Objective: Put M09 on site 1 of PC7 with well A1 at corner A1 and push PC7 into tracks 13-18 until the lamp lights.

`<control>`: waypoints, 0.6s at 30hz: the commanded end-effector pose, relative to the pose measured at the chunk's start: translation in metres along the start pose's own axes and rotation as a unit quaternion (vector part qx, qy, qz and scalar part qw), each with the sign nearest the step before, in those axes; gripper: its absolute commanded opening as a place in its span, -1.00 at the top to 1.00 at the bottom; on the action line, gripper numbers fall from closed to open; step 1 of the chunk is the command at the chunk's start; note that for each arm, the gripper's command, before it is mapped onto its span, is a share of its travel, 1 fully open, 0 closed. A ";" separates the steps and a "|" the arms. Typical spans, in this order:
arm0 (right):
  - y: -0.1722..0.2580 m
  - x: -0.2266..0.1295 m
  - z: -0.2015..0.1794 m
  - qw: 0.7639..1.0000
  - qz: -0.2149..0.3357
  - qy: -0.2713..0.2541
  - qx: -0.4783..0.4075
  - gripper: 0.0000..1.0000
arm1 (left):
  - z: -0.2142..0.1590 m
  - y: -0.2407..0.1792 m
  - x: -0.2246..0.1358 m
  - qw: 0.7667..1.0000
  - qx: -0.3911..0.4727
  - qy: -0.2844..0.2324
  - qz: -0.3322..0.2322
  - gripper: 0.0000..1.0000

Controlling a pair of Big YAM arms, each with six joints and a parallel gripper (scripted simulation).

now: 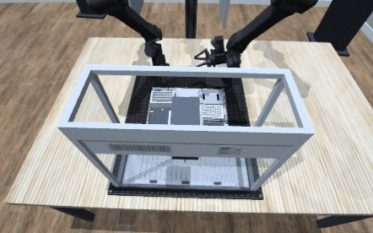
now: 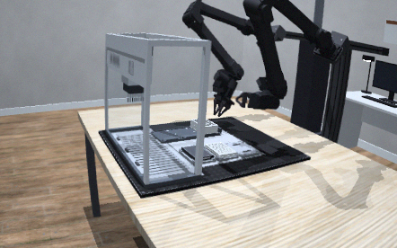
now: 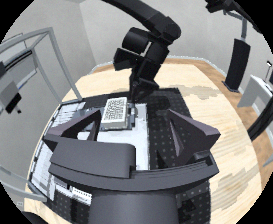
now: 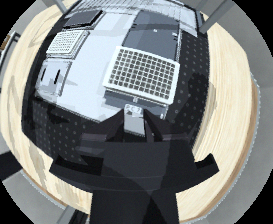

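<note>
Carrier PC7 (image 1: 159, 117) (image 2: 173, 133) (image 4: 152, 35) lies on the apron before the rails. The white deep-well block M09 (image 1: 162, 98) (image 2: 204, 127) (image 3: 116, 112) (image 4: 142, 75) sits on site 1 and looks flat; its A1 corner cannot be read. The 96-well plate M06 (image 1: 213, 111) (image 2: 221, 149) (image 4: 66, 42) is in S2, the dark plate M60 (image 2: 197, 153) (image 4: 83, 20) in S3. Nest S1 (image 4: 49, 82) is empty. My right gripper (image 2: 219, 113) (image 4: 134, 112) is partly open, above the handle end, holding nothing. My left gripper (image 1: 197, 60) (image 2: 241, 100) (image 3: 133, 113) is open and empty, away from the carrier.
The instrument frame (image 1: 182, 132) (image 2: 145, 112) stands over the rails (image 1: 178, 169) (image 2: 158, 157). Its posts flank the tracks. The lamp (image 1: 153, 181) behind tracks 13-18 looks dark. The right arm (image 3: 147, 45) stands beyond M09 in the left wrist view.
</note>
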State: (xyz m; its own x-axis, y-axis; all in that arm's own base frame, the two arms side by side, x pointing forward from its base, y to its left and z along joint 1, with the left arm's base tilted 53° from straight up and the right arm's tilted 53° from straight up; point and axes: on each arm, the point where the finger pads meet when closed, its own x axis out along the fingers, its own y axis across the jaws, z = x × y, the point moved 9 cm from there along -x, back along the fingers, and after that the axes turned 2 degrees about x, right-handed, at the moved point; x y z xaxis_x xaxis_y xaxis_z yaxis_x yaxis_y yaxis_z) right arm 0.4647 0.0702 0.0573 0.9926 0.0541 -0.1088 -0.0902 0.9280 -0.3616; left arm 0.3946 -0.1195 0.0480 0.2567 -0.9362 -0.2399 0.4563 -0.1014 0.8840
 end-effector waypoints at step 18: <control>-0.002 0.021 -0.002 0.932 0.066 0.183 -0.306 0.55 | 0.018 -0.035 -0.011 0.998 -0.057 0.031 -0.017 -1.00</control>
State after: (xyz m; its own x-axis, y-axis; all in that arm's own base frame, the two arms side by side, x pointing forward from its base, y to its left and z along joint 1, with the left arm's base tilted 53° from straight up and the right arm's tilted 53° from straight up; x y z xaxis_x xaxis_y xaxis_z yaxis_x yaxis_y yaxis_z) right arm 0.4803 0.0753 0.0489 0.9278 -0.0223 -0.3725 -0.2620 0.6719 -0.6928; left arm 0.3779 -0.1105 0.0292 0.3018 -0.9065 -0.2952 0.5357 -0.0949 0.8391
